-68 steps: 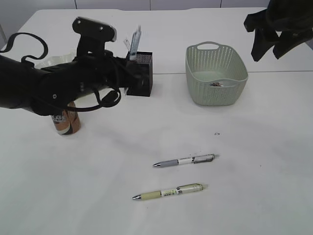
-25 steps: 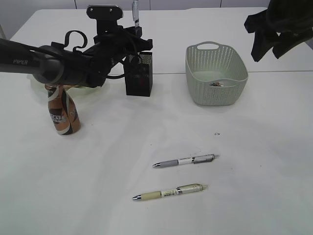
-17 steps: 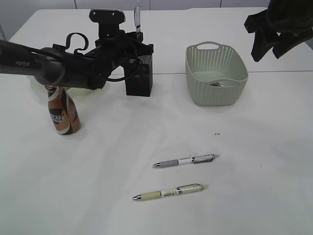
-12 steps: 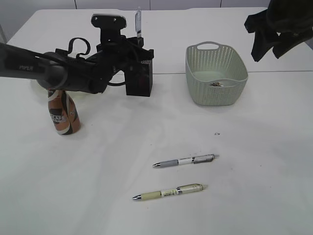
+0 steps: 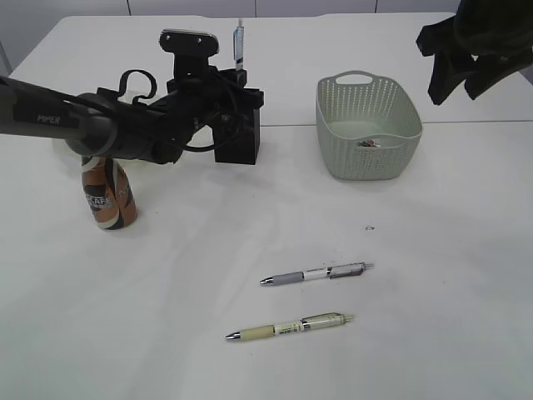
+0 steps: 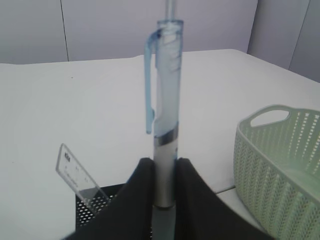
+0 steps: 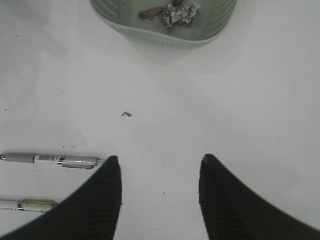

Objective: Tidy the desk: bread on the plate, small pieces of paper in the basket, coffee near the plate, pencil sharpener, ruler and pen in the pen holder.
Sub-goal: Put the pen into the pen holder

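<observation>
My left gripper (image 6: 164, 172) is shut on a translucent blue pen (image 6: 165, 100) and holds it upright, tip down, over the black mesh pen holder (image 5: 241, 137). The clear ruler (image 6: 77, 172) leans inside that pen holder (image 6: 92, 212). The coffee (image 5: 108, 196) stands under the left arm. Two more pens (image 5: 316, 272) (image 5: 287, 327) lie on the desk (image 5: 416, 292) in front. Crumpled paper (image 7: 175, 10) lies in the green basket (image 5: 366, 125). My right gripper (image 7: 160, 165) hangs open and empty above the desk. My left arm hides the plate and the bread. No pencil sharpener shows.
A tiny dark speck (image 7: 126, 114) lies on the desk between the basket (image 7: 165, 30) and the grey pen (image 7: 50, 160). The right arm (image 5: 470, 50) hangs high at the back right, beyond the basket.
My left gripper has moved toward the back with the blue pen, closer over the pen holder. The right arm has stayed still.
</observation>
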You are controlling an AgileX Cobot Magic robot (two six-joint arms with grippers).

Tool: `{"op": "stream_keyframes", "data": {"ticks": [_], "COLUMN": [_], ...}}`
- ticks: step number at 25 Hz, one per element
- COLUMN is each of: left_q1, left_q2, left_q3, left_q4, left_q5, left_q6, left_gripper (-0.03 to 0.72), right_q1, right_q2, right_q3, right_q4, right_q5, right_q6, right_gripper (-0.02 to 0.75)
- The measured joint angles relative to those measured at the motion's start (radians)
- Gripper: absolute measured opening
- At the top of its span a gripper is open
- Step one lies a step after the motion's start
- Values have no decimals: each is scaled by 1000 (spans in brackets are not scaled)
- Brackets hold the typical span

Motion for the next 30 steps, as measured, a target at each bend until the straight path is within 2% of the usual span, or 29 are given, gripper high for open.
{"op": "stream_keyframes", "data": {"ticks": [5, 10, 12, 19, 25, 30], "left_q1": [0, 0, 0, 0, 0, 0], "left_q2": [0, 0, 0, -4, -89, -207], "left_q3": [0, 0, 0, 0, 0, 0], "left_q4": [5, 2, -2, -2, -2, 46], "left_q5": [2, 2, 4, 27, 199, 397], "left_q6": [0, 0, 0, 0, 0, 0], "left_gripper": [155, 327, 359, 378, 379, 379], "right_q1": [0, 0, 0, 0, 0, 0], "right_q2": [-2, -2, -2, -2, -2, -2], "right_q3": [0, 0, 0, 0, 0, 0], "right_q4": [0, 2, 3, 5, 5, 9], "right_q5": [0, 0, 0, 0, 0, 0], "right_q6": [0, 0, 0, -1, -1, -1], "right_gripper": [372, 372, 372, 372, 372, 372]}}
